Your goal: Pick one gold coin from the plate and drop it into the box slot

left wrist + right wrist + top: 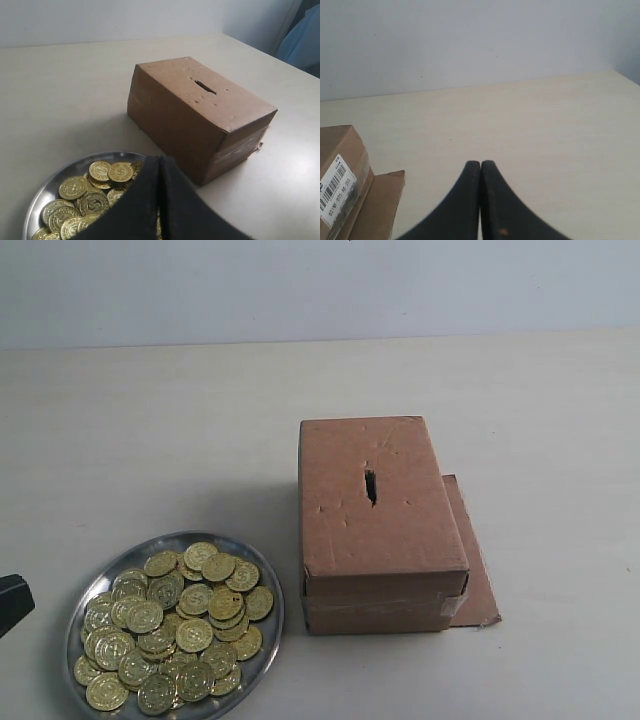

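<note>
A round silver plate (90,602) at the front left holds a heap of gold coins (195,634). The brown cardboard box (380,525) stands to its right, with the dark box slot (370,486) in the middle of its top. My left gripper (160,160) is shut with nothing between its fingers and hangs over the plate's (55,182) near side, coins (120,171) just beyond its tips. In the exterior view only a black bit of it (12,602) shows at the left edge. My right gripper (480,164) is shut and empty over bare table, right of the box (340,170).
A flat brown cardboard sheet (478,575) lies under the box and sticks out on its right side. A white barcode label (335,187) is on the box's right side. Beige tabletop runs back to a pale wall.
</note>
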Action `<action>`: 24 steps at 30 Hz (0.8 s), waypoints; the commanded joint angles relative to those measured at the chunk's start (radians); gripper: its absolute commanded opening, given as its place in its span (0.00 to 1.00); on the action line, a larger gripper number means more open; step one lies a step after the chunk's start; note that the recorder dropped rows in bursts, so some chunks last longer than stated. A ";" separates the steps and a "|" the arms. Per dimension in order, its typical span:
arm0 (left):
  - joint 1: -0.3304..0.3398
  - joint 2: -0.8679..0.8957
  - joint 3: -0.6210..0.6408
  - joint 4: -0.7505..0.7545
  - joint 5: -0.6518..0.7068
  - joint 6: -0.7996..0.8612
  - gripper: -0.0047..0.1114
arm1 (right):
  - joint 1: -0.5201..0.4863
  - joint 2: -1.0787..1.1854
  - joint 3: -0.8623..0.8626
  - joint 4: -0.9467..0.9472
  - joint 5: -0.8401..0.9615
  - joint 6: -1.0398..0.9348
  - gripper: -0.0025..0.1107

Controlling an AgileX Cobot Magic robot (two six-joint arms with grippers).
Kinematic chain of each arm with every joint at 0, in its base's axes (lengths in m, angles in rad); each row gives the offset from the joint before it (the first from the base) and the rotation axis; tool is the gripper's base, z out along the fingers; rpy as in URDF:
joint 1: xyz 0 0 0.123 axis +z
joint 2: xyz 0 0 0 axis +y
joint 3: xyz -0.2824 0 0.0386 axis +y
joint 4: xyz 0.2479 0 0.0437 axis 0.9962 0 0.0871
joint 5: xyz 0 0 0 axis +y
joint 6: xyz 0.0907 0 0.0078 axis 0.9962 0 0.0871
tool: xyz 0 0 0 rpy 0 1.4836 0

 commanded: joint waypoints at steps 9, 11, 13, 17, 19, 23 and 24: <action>0.494 -0.174 0.003 0.012 0.080 0.030 0.04 | -0.003 -0.005 0.005 0.001 -0.003 0.002 0.02; 0.557 -0.205 0.003 0.013 0.112 0.050 0.04 | -0.003 -0.005 0.005 0.001 -0.003 0.002 0.02; 0.601 -0.235 0.003 0.013 0.142 0.059 0.04 | -0.003 -0.005 0.005 0.001 -0.003 0.002 0.02; 0.660 -0.278 0.003 0.016 0.203 0.071 0.04 | -0.003 -0.005 0.005 0.001 -0.003 0.002 0.02; 0.685 -0.278 0.003 0.016 0.221 0.079 0.04 | -0.003 -0.005 0.005 0.001 -0.003 0.002 0.02; 0.700 -0.278 0.003 0.018 0.266 0.099 0.04 | -0.003 -0.005 0.005 0.001 -0.003 0.002 0.02; 0.700 -0.278 0.003 0.018 0.282 0.113 0.04 | -0.003 -0.005 0.005 0.001 -0.003 0.002 0.02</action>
